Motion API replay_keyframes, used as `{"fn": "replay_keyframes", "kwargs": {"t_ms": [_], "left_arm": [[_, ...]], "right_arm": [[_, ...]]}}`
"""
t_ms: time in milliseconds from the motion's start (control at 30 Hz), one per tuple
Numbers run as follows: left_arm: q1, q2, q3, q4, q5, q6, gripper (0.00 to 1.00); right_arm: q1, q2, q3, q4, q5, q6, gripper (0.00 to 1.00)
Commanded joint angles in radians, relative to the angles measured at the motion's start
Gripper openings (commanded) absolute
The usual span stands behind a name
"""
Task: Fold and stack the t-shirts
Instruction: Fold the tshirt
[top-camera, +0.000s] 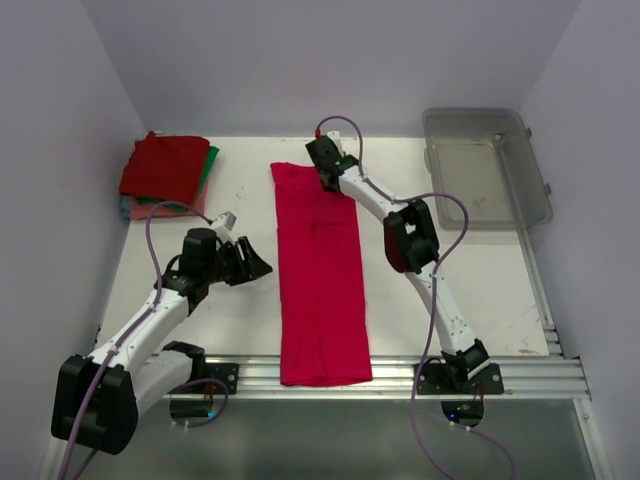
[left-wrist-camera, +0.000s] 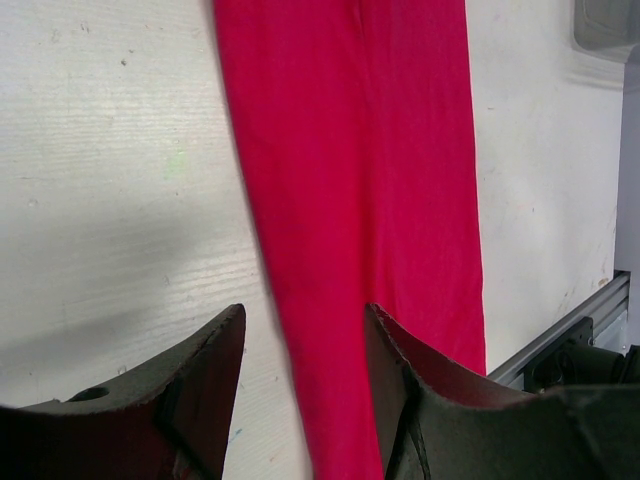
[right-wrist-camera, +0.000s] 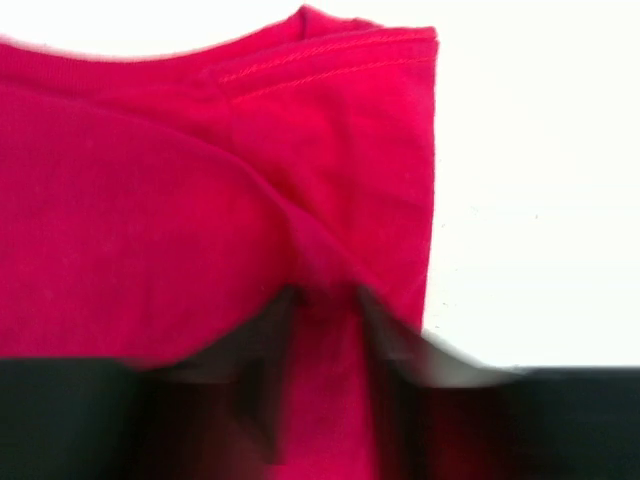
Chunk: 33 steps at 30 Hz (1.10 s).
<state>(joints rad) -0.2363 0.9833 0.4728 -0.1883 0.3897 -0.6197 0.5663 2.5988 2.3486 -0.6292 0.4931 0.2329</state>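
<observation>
A bright crimson-pink t-shirt (top-camera: 320, 280) lies folded into a long narrow strip down the middle of the table, its near end over the front rail. My left gripper (top-camera: 257, 268) hovers open at the strip's left edge, about halfway along. In the left wrist view the t-shirt (left-wrist-camera: 360, 200) edge runs between the parted fingers of that gripper (left-wrist-camera: 305, 312). My right gripper (top-camera: 326, 178) is on the strip's far right corner. In the blurred right wrist view its fingers (right-wrist-camera: 328, 295) stand slightly apart with a raised ridge of the t-shirt (right-wrist-camera: 200, 200) between them.
Folded t-shirts are stacked at the far left corner: dark red (top-camera: 165, 165) on top, green (top-camera: 209, 168) and salmon-pink (top-camera: 160, 209) edges showing beneath. A clear grey plastic bin (top-camera: 490, 165) sits at the far right. A metal rail (top-camera: 500, 372) runs along the near table edge.
</observation>
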Motion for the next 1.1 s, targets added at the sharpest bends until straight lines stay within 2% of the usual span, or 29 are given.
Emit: {"fn": "replay_keyframes", "kwargs": {"t_ms": [0,33,67,167,433,533,567,667,767,800,867,933,967,1033,1067], "left_arm": [[-0.003,-0.014,-0.007,0.030,-0.002,0.008,0.54],[-0.003,-0.014,-0.007,0.033,-0.002,0.009,0.54],[-0.003,-0.014,-0.010,0.036,-0.002,0.009,0.54],[-0.003,-0.012,-0.011,0.047,0.006,0.009,0.55],[-0.003,-0.008,-0.011,0.055,-0.002,0.011,0.55],[-0.003,-0.014,-0.003,0.044,-0.023,0.024,0.54],[-0.003,-0.017,0.004,0.041,-0.041,0.032,0.54],[-0.003,-0.049,0.026,0.013,-0.078,0.047,0.54],[-0.005,-0.089,0.032,-0.031,-0.089,0.057,0.54],[-0.005,-0.095,0.032,-0.074,-0.080,0.057,0.54],[-0.006,-0.092,0.021,-0.124,-0.046,0.042,0.54],[-0.050,-0.077,0.004,-0.184,0.007,0.006,0.54],[-0.070,-0.063,-0.014,-0.203,0.059,-0.042,0.54],[-0.179,-0.070,-0.077,-0.200,0.093,-0.131,0.53],[-0.222,-0.101,-0.104,-0.189,0.142,-0.168,0.53]], "right_arm": [[0.000,-0.051,-0.050,0.058,0.123,0.043,0.48],[0.000,-0.063,-0.072,0.072,0.142,0.048,0.56],[0.001,-0.072,-0.090,0.086,0.156,0.051,0.70],[-0.002,-0.100,-0.138,0.123,0.212,0.055,0.89],[-0.002,-0.204,-0.265,0.160,0.318,0.075,0.91],[-0.002,-0.346,-0.441,0.229,0.326,0.123,0.91],[0.001,-0.455,-0.509,0.273,0.299,0.121,0.91],[0.007,-0.618,-0.812,0.379,0.210,0.138,0.91],[0.036,-0.814,-1.007,0.376,0.173,0.160,0.91],[0.046,-0.901,-1.049,0.355,0.110,0.169,0.91],[0.084,-0.971,-1.157,0.289,0.076,0.235,0.90],[0.124,-1.087,-1.247,0.209,0.038,0.282,0.90],[0.171,-1.136,-1.352,0.195,0.010,0.334,0.90],[0.211,-1.288,-1.464,0.177,-0.117,0.397,0.89],[0.243,-1.343,-1.576,0.171,-0.166,0.475,0.88]]}}
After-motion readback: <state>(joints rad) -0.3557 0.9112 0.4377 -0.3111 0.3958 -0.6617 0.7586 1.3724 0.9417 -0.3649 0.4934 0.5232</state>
